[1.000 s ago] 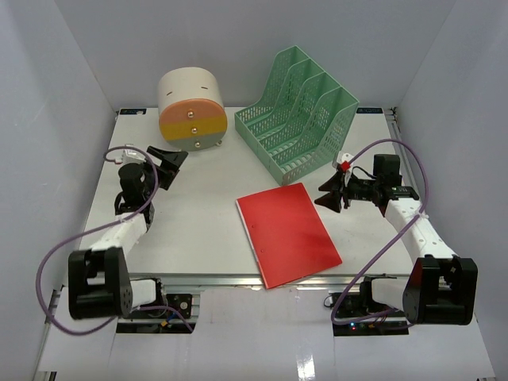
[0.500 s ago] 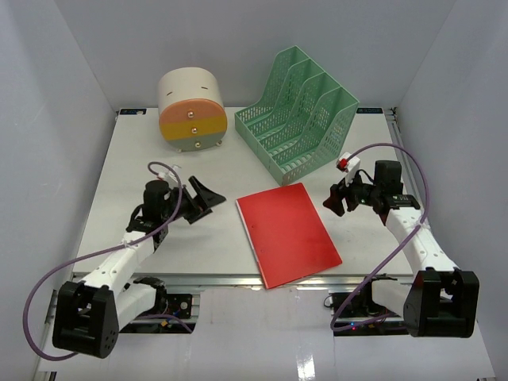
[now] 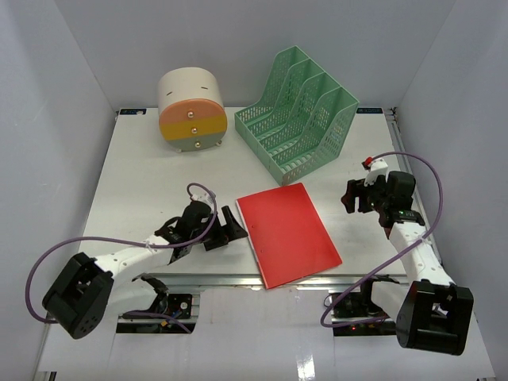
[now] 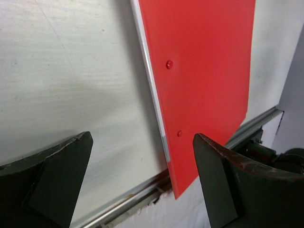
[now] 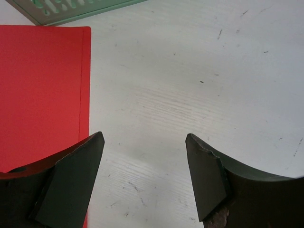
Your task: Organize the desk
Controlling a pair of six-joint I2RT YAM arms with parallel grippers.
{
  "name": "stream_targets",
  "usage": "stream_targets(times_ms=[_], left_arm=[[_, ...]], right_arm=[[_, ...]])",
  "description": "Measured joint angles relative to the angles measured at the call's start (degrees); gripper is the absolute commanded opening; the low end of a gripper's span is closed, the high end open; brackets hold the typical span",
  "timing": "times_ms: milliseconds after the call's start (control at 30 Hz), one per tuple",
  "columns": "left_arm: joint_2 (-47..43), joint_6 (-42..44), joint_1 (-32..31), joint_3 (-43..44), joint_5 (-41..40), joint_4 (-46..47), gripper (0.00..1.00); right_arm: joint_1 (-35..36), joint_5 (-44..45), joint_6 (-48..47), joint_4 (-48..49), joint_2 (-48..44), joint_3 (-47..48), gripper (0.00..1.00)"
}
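The desk [image 3: 159, 182] is filling the middle of the scene, its metal rail [image 3: 214, 278] running along the near edge just beyond the two arm bases. At the far left of its top a beige round drawer box [image 3: 190, 107] is standing. To the right of it, at the far side, a green mesh file rack [image 3: 302, 119] is sitting at an angle. A red folder [image 3: 290, 234] is lying flat near the middle, turned slightly, and its near corner is reaching over the rail.

The left gripper [image 3: 230, 226] is reaching low across the near part of the desk, just beside the folder's left edge. In the left wrist view its fingers [image 4: 57, 180] are standing spread wide, with nothing between them but the folder's long edge and bare tabletop. Whether they are touching the surface cannot be told.

The right gripper [image 3: 351, 197] is hanging over bare desk to the right of the folder, not far from the rack. Seen from the right wrist, its fingers [image 5: 71, 180] are also standing apart and gripping nothing. The folder's right edge is showing beside the left finger, and a strip of the rack is showing at the far edge.
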Motion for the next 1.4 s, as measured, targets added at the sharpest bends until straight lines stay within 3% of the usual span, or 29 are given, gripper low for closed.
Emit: stream_targets(times_ms=[333, 600, 767, 967, 1133, 1267, 1400], left_arm=[[8.9, -7.3, -3.7, -2.0, -5.2, 16.1, 0.89], [19.9, -14.0, -6.1, -2.4, -5.1, 32.4, 0.61], [23.1, -17.6, -7.0, -4.4, -5.4, 37.9, 0.39], [22.9, -19.8, -8.0, -7.2, -6.4, 40.1, 0.22], [22.0, -20.0, -8.1, -7.7, -6.5, 40.5, 0.14], [20.4, -20.0, -8.1, -8.5, -6.4, 39.6, 0.14], [18.8, -20.5, -8.2, -8.6, -6.2, 39.0, 0.14]], right_arm=[[-0.6, -6.2, -3.2, 1.2, 4.4, -2.0, 0.69], [1.5, -8.6, -5.2, 0.5, 7.1, -2.0, 0.67], [3.2, -9.8, -6.3, 0.3, 6.4, -2.0, 0.65], [7.8, -11.0, -8.4, -0.4, 3.7, -2.0, 0.64], [14.2, -17.3, -21.9, -8.8, 2.9, 0.1, 0.68], [22.0, -23.3, -38.7, -19.7, 2.8, 2.8, 0.8], [29.2, -23.5, -49.5, -25.0, -0.4, 2.6, 0.88]])
